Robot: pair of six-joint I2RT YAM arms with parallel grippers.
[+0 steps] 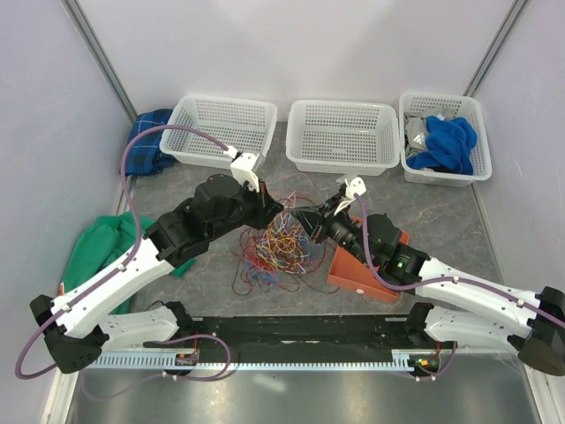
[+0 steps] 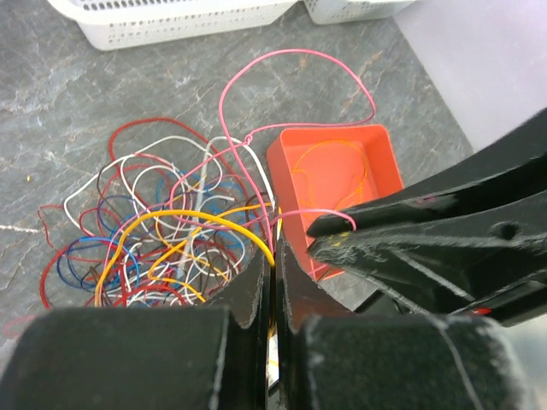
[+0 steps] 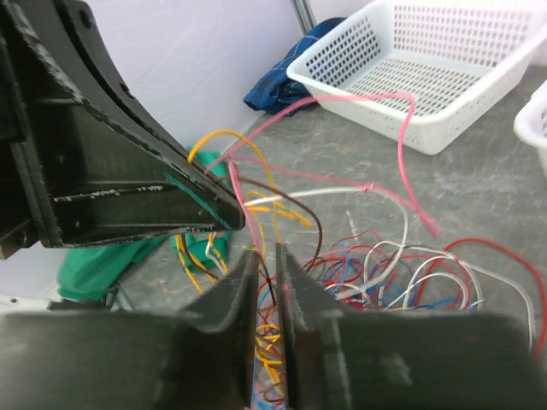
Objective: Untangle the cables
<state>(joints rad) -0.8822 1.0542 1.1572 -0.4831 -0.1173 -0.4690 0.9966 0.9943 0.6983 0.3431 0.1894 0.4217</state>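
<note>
My left end effector (image 2: 273,256) was pinched almost shut, with a yellow strand and a pink one running down into the thin slit between its fingers. My right end effector (image 3: 267,260) was closed the same way, gripping a bunch of yellow and dark brown strands. The two tips sat just beside each other over the heap.

Below them the cables (image 1: 274,240) lay in a loose tangle of red, blue, white and yellow loops in the middle of the grey worktop (image 1: 441,212). One pink loop rose clear of the rest. Just right of the heap, partly under my right arm, sat a red tray (image 1: 350,270) with an orange strand looped inside it. A green cloth (image 1: 99,240) lay at the left, under my left arm.

Along the far edge stood three white baskets: the left basket (image 1: 225,102), the middle basket (image 1: 342,105) and the right basket (image 1: 441,97), which held a blue towel (image 1: 448,141) and a grey rag (image 1: 417,132). A blue cloth (image 1: 148,141) lay bunched beside the left basket.
</note>
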